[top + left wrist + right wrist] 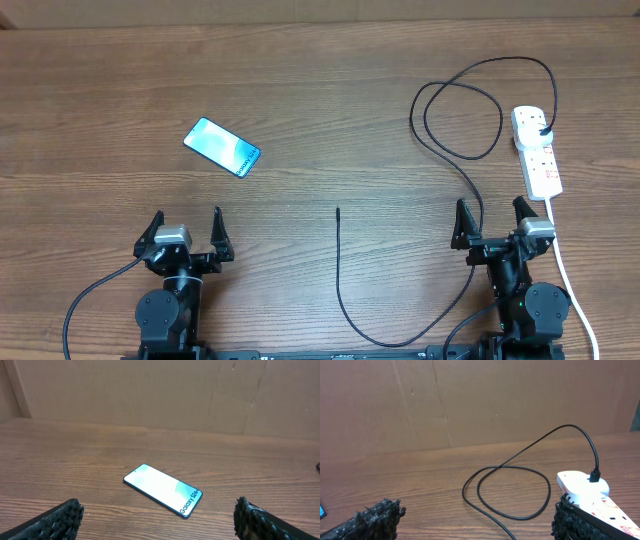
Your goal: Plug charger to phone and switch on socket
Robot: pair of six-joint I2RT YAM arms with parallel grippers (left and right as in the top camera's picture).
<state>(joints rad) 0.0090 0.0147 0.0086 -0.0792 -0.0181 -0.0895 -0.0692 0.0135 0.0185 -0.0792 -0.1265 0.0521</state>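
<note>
Currently left gripper and right gripper both gape released, empty. Loose charger tip lies well right of phone, socket farther right. Risk: thin cable slips from pinch, or unbraced phone slides during insertion.

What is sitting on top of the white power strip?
Only the charger's white plug, seated in an outlet at the far end of the socket. The remaining outlets look bare. The outlet under the plug is covered.
</note>
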